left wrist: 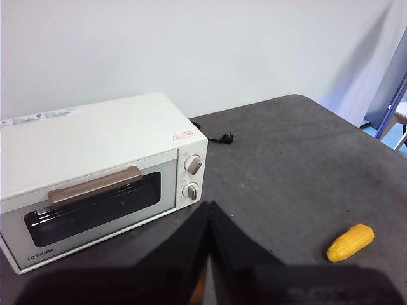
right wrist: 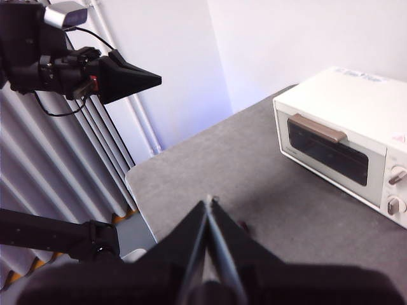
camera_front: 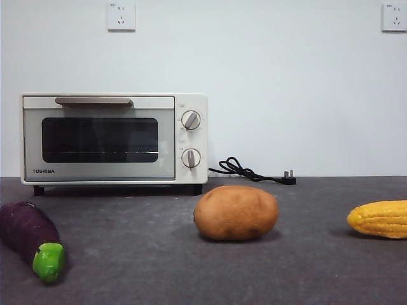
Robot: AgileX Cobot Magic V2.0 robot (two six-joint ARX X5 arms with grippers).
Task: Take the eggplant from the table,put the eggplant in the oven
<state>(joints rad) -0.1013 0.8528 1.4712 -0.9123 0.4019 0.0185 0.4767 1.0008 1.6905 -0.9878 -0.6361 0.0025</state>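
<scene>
A: Where do the task's things lie?

B: The eggplant [camera_front: 28,236] lies on the tabletop [camera_front: 159,273] at the near left of the front view, green cap toward the camera. The oven [camera_front: 114,138] stands behind it against the wall, door shut. A potato [camera_front: 236,212] and a corn cob [camera_front: 380,218] lie to the right, well apart from the eggplant.

A: And the 2 pincers?

B: Both wait above the tabletop. The left pincer [left wrist: 207,254] has its jaws pressed together on nothing; likewise the right pincer [right wrist: 208,248]. Neither is near the eggplant.

A: Progress?

B: By my reading, 0 steps done: grasping, opening the door and placing inside all remain.
</scene>
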